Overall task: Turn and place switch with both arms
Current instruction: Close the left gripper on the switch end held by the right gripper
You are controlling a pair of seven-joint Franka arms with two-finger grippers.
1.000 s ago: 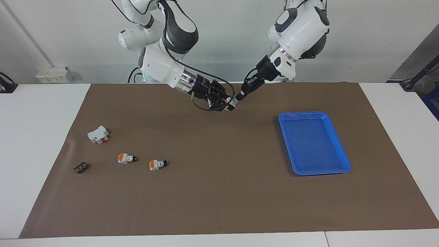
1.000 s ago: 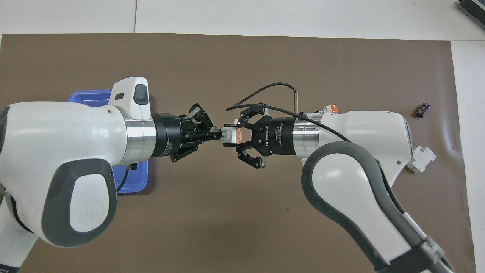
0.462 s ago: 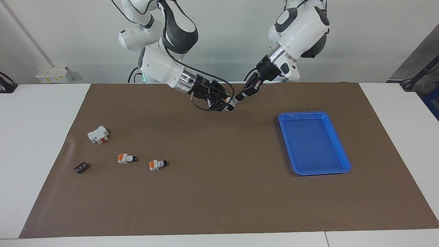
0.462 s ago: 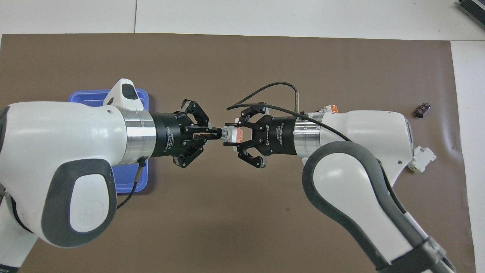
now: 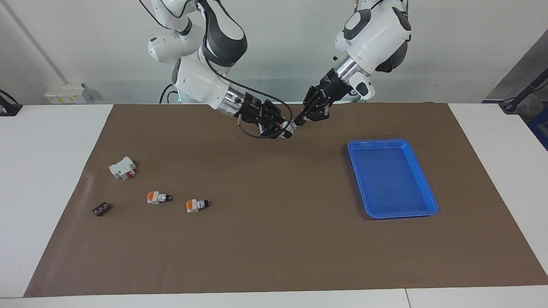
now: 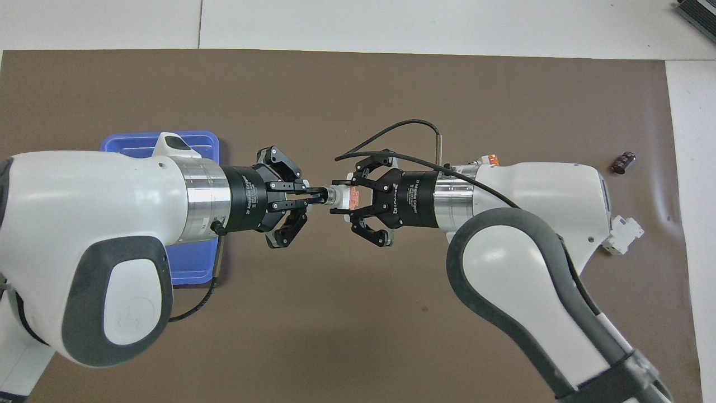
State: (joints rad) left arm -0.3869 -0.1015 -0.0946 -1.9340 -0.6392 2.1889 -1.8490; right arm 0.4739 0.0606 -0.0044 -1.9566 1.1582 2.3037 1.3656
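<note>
Brown mat [image 5: 274, 239] over white desk [image 5: 47, 171], pale wall at top of facing frame. Both grippers met in mid-air over mat, upper centre of facing frame, centre of overhead frame. Switch [image 6: 342, 197] held between them: right gripper [image 6: 340, 197] pinching white-and-orange body, left gripper [image 6: 320, 196] pinched on black knob end. Compared with a second ago: left wrist rolled about its own axis, white wrist housing swung down behind arm, away from frame's upper edge in overhead view, outer links turned; switch in same spot, right arm [image 6: 531, 235] barely shifted. Blue tray [image 5: 390, 177] at centre right of facing frame, unchanged. Two more switches [image 5: 157, 197] [image 5: 196, 205], white block with red [image 5: 122, 167] and small dark piece [image 5: 101, 209] at lower left, unmoved.
</note>
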